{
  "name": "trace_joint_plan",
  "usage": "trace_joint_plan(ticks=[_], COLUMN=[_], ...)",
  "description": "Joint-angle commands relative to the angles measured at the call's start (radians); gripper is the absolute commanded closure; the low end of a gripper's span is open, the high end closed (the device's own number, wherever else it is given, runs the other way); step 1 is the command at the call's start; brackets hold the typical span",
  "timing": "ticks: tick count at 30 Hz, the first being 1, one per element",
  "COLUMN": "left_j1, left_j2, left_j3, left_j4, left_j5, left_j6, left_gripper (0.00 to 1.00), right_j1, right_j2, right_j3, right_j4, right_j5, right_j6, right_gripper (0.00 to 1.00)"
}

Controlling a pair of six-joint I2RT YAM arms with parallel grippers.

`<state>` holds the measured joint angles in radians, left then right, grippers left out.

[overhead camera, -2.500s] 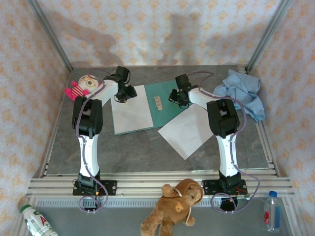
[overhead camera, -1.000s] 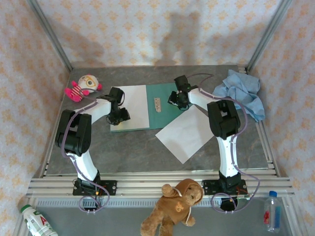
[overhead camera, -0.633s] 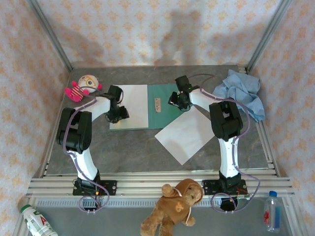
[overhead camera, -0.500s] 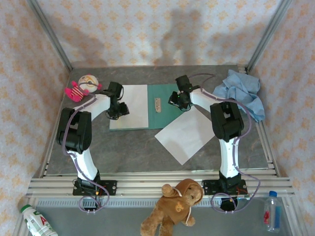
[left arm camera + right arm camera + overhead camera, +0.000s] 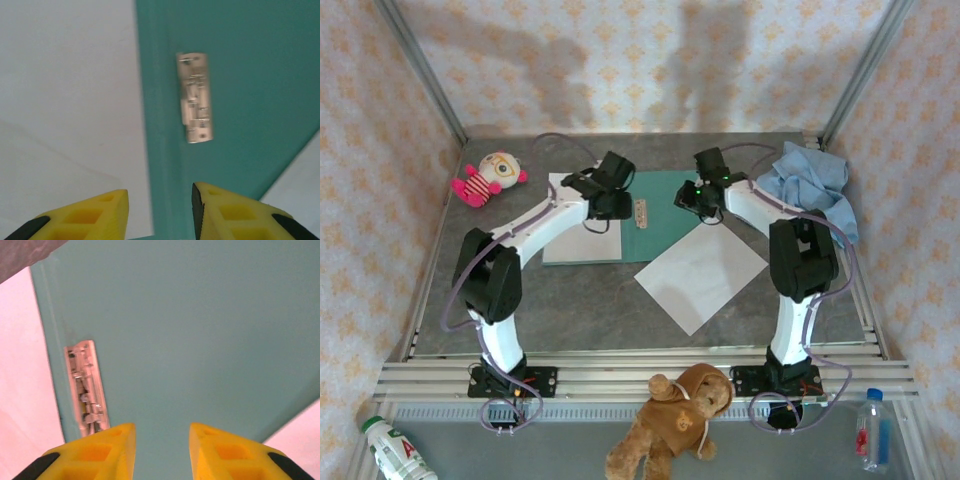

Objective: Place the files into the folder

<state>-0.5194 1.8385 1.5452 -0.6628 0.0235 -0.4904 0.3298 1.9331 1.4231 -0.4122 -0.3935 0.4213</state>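
Observation:
The teal folder (image 5: 670,215) lies open on the table, a metal clip (image 5: 641,211) beside its spine. One white file (image 5: 578,228) covers its left leaf. The other file (image 5: 702,275) lies askew on the table, overlapping the folder's near right corner. My left gripper (image 5: 612,208) hovers open over the spine; in the left wrist view its jaws (image 5: 160,202) straddle the sheet's edge (image 5: 65,100) and the teal card (image 5: 250,75), holding nothing. My right gripper (image 5: 696,200) hangs open above the right leaf (image 5: 200,315), the clip (image 5: 85,385) just left of its fingers (image 5: 162,437).
A pink doll (image 5: 485,178) lies at the back left and a crumpled light blue cloth (image 5: 810,185) at the back right. A brown teddy (image 5: 675,415) and two bottles (image 5: 395,450) (image 5: 873,430) sit in front of the rail at the near edge.
My left arm has swung right from the sheet's left edge to the folder's spine. My right gripper has shifted slightly right and back. The papers have stayed put.

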Motion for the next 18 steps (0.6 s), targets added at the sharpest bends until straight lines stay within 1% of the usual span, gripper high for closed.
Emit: trace_joint_plan(ticks=[1,2,3,5,9,11,18], left_j1=[-0.049,-0.059,-0.068,-0.084,-0.091,-0.093,-0.092], left_j2=[0.101,0.127,0.154,0.204,0.291,0.315,0.370], left_j3=[0.077,0.100,0.126,0.170,0.231,0.247,0.266], left_j4=[-0.042,-0.048,-0.058,-0.076,-0.093,-0.102,-0.102], left_j5=[-0.102,-0.106,-0.116,-0.133,-0.137,-0.147,-0.130], left_j6=[-0.039,-0.039,-0.067,-0.073,-0.084,-0.090,-0.102], left_gripper=[0.62,0.62,0.62,0.65,0.70,0.71,0.76], right_j1=[-0.036,-0.044,-0.048,-0.051,-0.053,-0.053,-0.052], right_j2=[-0.012,-0.009,-0.008,-0.005,0.012,0.019,0.037], right_j3=[-0.048,-0.058,-0.063,-0.071,-0.077,-0.079,-0.079], right_j4=[0.014,0.019,0.026,0.031,0.039,0.041,0.046], right_j5=[0.009,0.004,0.002,0.007,0.003,0.003,-0.001], right_j6=[-0.034,-0.034,-0.035,-0.038,-0.040,-0.038,-0.037], right_gripper=[0.66,0.66,0.66,0.66,0.66,0.66,0.66])
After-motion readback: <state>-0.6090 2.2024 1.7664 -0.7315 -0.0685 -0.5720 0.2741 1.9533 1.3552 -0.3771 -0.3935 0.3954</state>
